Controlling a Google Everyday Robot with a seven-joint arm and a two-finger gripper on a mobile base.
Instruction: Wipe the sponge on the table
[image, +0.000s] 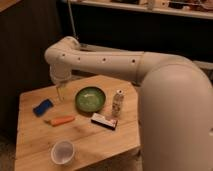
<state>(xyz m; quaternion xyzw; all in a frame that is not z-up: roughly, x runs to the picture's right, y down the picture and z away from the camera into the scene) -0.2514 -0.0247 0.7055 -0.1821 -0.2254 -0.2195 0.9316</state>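
Note:
The blue sponge (43, 107) lies on the left part of the bamboo table (85, 137), free of any grip. My gripper (61, 94) hangs from the white arm (105, 60) over the table's back left. It is a short way to the right of and behind the sponge, between the sponge and the green bowl (90, 98). It does not touch the sponge.
An orange carrot (62, 120) lies just in front of the sponge. A dark flat box with a white label (104, 121) and a small white bottle (118, 103) sit right of the bowl. A white cup (63, 151) stands near the front edge. Dark shelving runs behind.

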